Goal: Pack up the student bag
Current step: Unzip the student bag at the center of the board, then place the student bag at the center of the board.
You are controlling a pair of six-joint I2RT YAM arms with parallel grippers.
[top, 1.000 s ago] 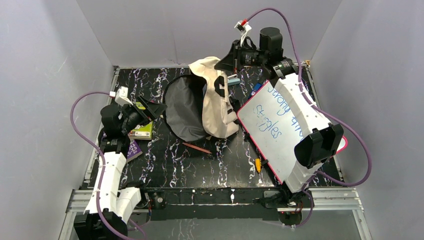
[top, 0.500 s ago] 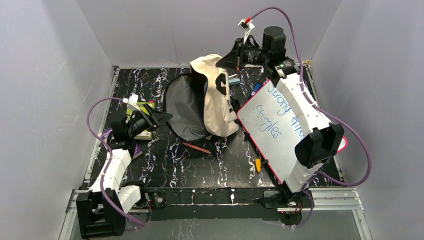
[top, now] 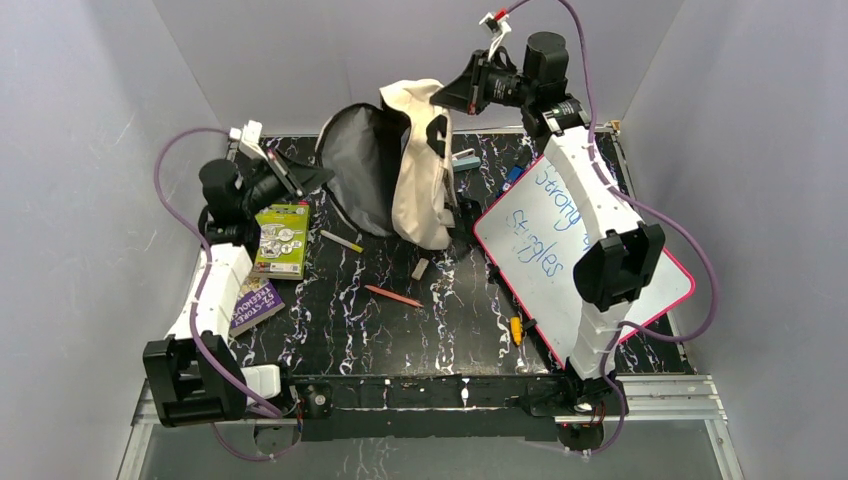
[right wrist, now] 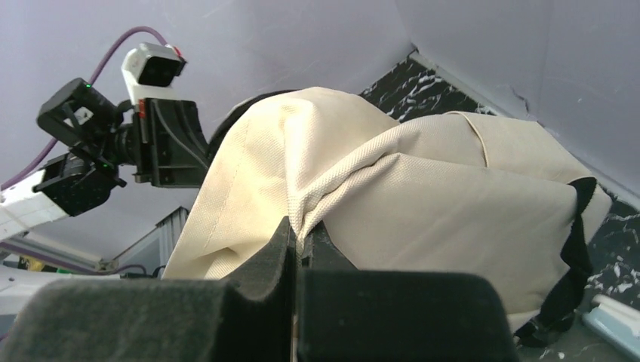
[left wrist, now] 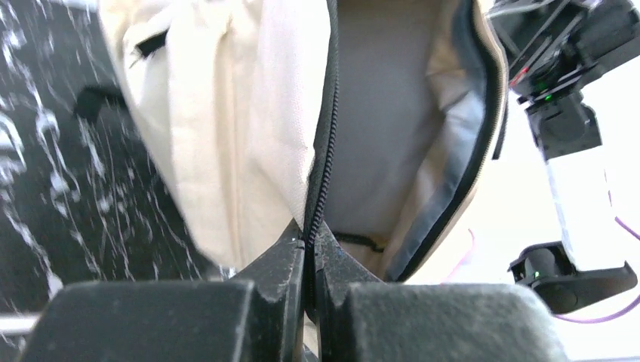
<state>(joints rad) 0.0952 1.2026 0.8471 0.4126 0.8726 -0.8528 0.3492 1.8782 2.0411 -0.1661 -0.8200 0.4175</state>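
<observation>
Well, from the top camera I have a black worktop (top: pixel 400 345) veined with white, closed in by pale grey walls (top: pixel 300 60) on 3 sides. The student bag (top: pixel 420 190) hangs at the back centre, held up between my 2 arms. Its mouth opens to the left and its lower end reaches down to the worktop. The left tool (top: pixel 326 179) meets the left rim of that mouth, and the right tool (top: pixel 437 97) is at the bag's top. Bare worktop shows along the near edge between the arm bases.

A pink-framed whiteboard (top: pixel 535 250) lies askew across the right side, partly beneath the right arm, with a small yellow item (top: pixel 516 328) just beside its near-left edge. On the left lie a green box (top: pixel 281 240) and, nearer me, a purple book (top: pixel 258 303) partly under the left arm. A white marker (top: pixel 342 241) lies between box and bag. An eraser (top: pixel 420 269) and a red pencil (top: pixel 393 296) sit in front of the bag.

From the left wrist, the left tool is clenched on the bag's black zipper (left wrist: pixel 323 151) edge, with cream cloth to the left and grey lining (left wrist: pixel 377 113) to the right.

From the right wrist, the right tool is pinched tight on a fold of cream fabric at the bag's top. A black strap (right wrist: pixel 577 249) hangs down the right side, and the left arm stands beyond the bag.
</observation>
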